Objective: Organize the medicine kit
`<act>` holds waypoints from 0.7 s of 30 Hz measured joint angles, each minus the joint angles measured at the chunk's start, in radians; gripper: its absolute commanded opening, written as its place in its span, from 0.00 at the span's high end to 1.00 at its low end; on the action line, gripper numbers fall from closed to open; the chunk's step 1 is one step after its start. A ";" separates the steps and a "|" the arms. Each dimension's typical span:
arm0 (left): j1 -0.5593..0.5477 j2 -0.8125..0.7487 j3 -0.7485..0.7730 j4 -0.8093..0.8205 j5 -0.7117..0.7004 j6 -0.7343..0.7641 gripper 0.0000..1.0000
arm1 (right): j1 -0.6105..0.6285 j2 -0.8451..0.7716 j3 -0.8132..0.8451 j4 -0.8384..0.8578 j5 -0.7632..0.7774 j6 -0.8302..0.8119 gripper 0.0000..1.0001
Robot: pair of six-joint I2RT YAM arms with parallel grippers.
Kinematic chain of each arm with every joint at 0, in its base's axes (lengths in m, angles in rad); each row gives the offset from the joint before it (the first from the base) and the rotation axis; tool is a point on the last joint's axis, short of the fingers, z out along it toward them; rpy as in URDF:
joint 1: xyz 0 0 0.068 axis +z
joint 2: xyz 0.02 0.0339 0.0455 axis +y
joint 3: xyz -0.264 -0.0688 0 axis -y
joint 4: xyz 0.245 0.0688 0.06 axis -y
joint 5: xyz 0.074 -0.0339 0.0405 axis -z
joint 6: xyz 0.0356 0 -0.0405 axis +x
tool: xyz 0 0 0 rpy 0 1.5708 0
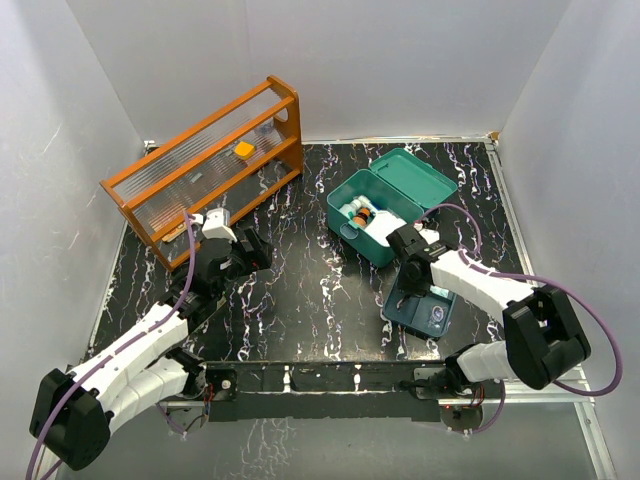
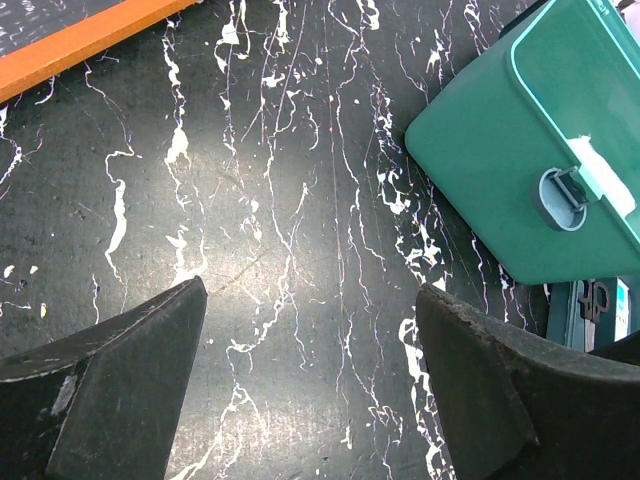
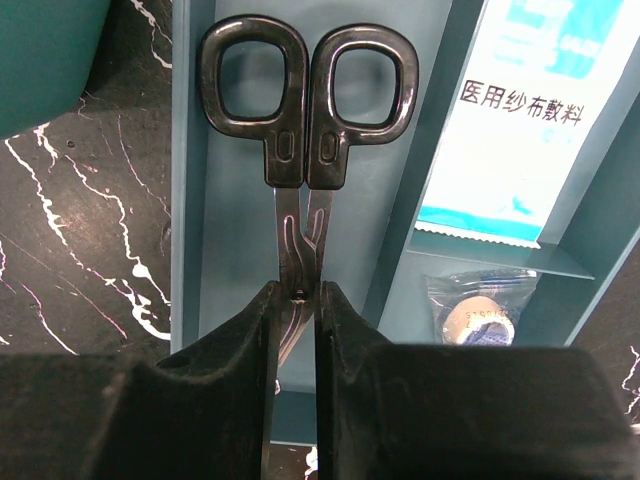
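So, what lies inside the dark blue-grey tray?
Black-handled scissors, gripped at the blades by the right gripper; a white gauze packet; a small wrapped roll. The gripper covers one end of the tray.

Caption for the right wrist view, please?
Right fingers shut on black-handled scissors in a blue-grey divided tray.

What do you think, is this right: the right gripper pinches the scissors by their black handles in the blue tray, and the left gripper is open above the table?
No: the right gripper pinches the scissors on the metal near the pivot; the black handles stick out free, as the right wrist view shows. The blue tray and the open left gripper above the table are right.
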 measured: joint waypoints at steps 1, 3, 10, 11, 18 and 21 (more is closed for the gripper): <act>0.000 0.000 0.000 0.000 0.000 0.000 0.15 | 0.000 0.002 0.000 0.000 -0.001 0.000 0.81; 0.000 0.000 0.000 0.000 0.000 0.000 0.15 | 0.000 0.003 0.000 0.000 -0.001 0.002 0.78; 0.000 0.000 0.000 0.016 0.009 0.000 0.15 | 0.000 -0.007 0.000 -0.005 0.014 0.026 0.75; 0.000 0.000 0.000 0.017 0.009 0.000 0.15 | 0.000 -0.014 0.000 -0.007 0.018 0.031 0.75; 0.000 0.000 0.000 0.018 0.012 0.000 0.15 | -0.003 -0.112 0.000 -0.056 0.103 0.116 0.77; 0.000 0.000 0.000 0.018 0.011 0.000 0.15 | -0.020 -0.151 0.000 -0.086 0.153 0.167 0.79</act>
